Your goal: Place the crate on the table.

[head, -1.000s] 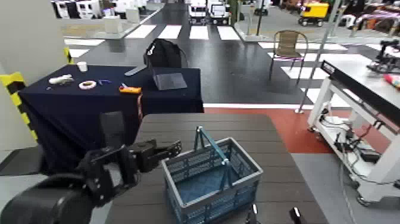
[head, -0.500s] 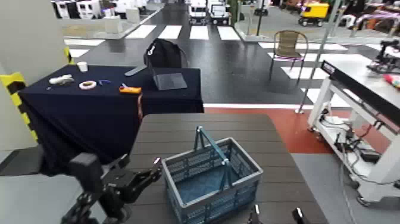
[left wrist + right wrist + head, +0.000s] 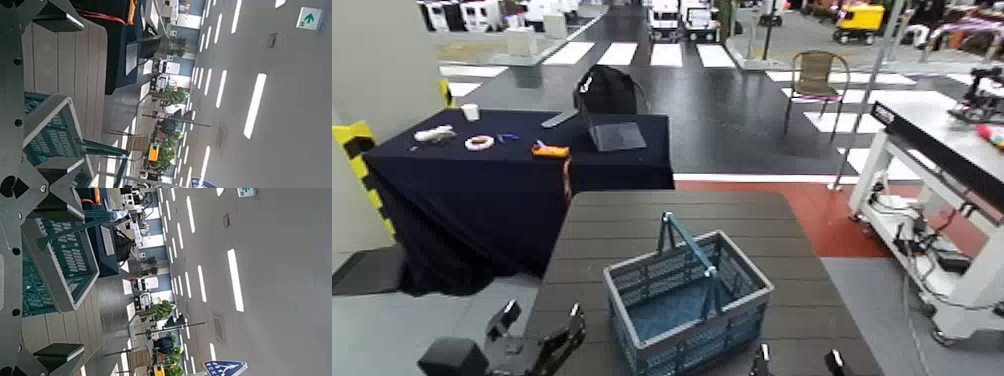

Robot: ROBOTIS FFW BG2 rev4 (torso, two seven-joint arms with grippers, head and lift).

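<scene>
The blue-grey lattice crate (image 3: 687,300) stands upright on the dark brown slatted table (image 3: 672,215), near its front edge, with its teal handle (image 3: 684,243) raised. My left gripper (image 3: 538,323) is open and empty, low beside the table's left front corner, apart from the crate. My right gripper (image 3: 796,361) is open and empty at the table's front edge, just right of the crate. The crate also shows in the left wrist view (image 3: 47,137) and in the right wrist view (image 3: 59,262), beyond the open fingers (image 3: 61,356).
A navy-cloth table (image 3: 452,185) stands to the left rear with a tape roll, an orange tool and a laptop (image 3: 617,135). A white-framed workbench (image 3: 932,135) stands at the right. A chair (image 3: 817,75) and a backpack (image 3: 607,90) stand farther back.
My left arm has drawn back and dropped from beside the crate's left wall to the lower left, off the table. The crate and right gripper have not moved.
</scene>
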